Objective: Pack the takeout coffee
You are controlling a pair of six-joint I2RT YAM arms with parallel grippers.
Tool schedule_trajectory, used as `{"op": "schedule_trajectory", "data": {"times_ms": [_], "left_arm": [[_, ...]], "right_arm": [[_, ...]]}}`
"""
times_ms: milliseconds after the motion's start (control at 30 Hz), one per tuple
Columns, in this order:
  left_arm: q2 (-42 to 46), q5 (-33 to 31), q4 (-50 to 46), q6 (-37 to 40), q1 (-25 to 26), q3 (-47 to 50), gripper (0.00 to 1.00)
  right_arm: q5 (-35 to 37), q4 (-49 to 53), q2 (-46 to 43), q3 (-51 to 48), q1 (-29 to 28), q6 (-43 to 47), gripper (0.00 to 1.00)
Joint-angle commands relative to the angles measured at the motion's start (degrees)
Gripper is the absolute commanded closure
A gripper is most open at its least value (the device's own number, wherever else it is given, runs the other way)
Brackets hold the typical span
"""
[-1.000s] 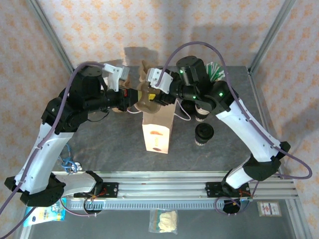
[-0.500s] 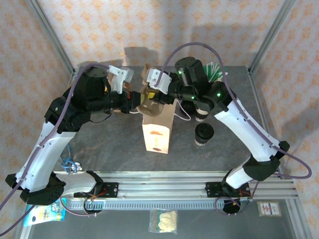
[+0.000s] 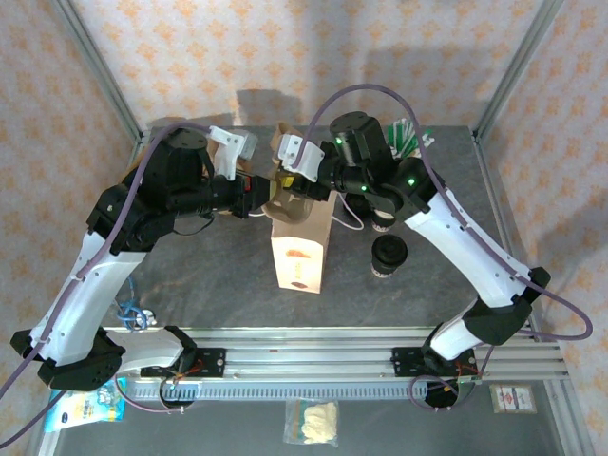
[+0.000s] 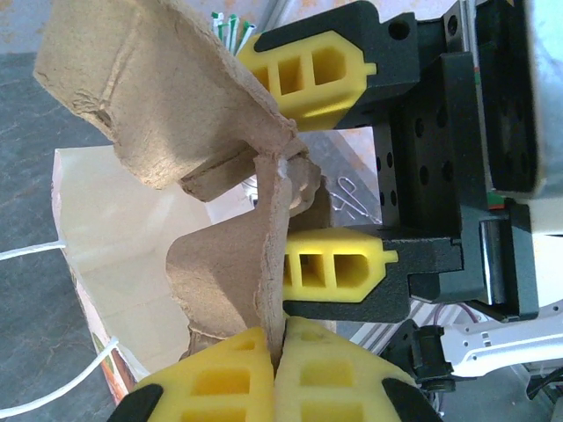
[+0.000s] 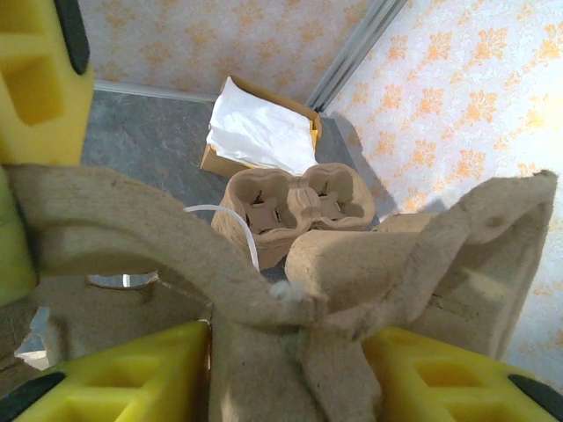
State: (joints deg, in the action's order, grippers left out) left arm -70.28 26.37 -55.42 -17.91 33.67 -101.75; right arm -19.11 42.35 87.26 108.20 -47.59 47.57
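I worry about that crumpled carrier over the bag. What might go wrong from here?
The pulp carrier is creased where the left hand pinches it; with the right hand straddling it too, it may tear. Pushing it down may tip the paper bag toward the takeout coffee standing beside it.

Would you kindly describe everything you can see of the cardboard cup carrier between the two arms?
The cup carrier is brown moulded pulp, rough and fibrous, with curved cup wells. It is bent and creased, and held tilted at the open top of the paper bag. The left gripper pinches one thin edge. The right gripper appears clamped on a crumpled fold.
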Motion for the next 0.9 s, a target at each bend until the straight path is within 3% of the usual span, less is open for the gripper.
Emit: {"op": "schedule_trajectory", "data": {"times_ms": [0,167,300,367,467,533,667,867], "left_arm": [[0.5,-0.9,2.2,0.0,0.5,0.0,1.0],[0.7,-1.2,2.7,-0.4,0.5,0.2,1.0],[0.8,-1.9,3.0,-0.6,0.4,0.5,1.0],[1.1,-2.5,3.1,-0.9,0.4,0.5,0.9],[1.7,-4.0,3.7,-1.3,0.4,0.8,0.65],[2.4,-5.1,3.9,-1.5,0.4,0.9,0.58],[4.6,-9.5,4.5,-2.3,0.5,1.1,0.48],[9.9,-20.3,6.9,-6.9,0.4,4.0,0.42]], "right_arm": [[-0.6,-1.2,-0.4,0.8,-0.3,-0.4,0.58],[-0.2,-0.8,-0.9,0.7,-0.3,-0.6,0.68],[0.4,-1.0,-1.4,0.2,-0.3,-0.9,0.7],[1.2,-1.3,-1.7,-0.2,-0.3,-1.2,0.7],[3.2,-1.9,-2.3,-0.9,-0.3,-1.5,0.71],[4.6,-2.3,-2.9,-1.5,-0.3,-1.9,0.71],[7.3,-1.9,-4.4,-2.8,-0.3,-1.9,0.71],[10.3,1.2,-6.8,-4.6,-0.3,-1.6,0.7]]}}
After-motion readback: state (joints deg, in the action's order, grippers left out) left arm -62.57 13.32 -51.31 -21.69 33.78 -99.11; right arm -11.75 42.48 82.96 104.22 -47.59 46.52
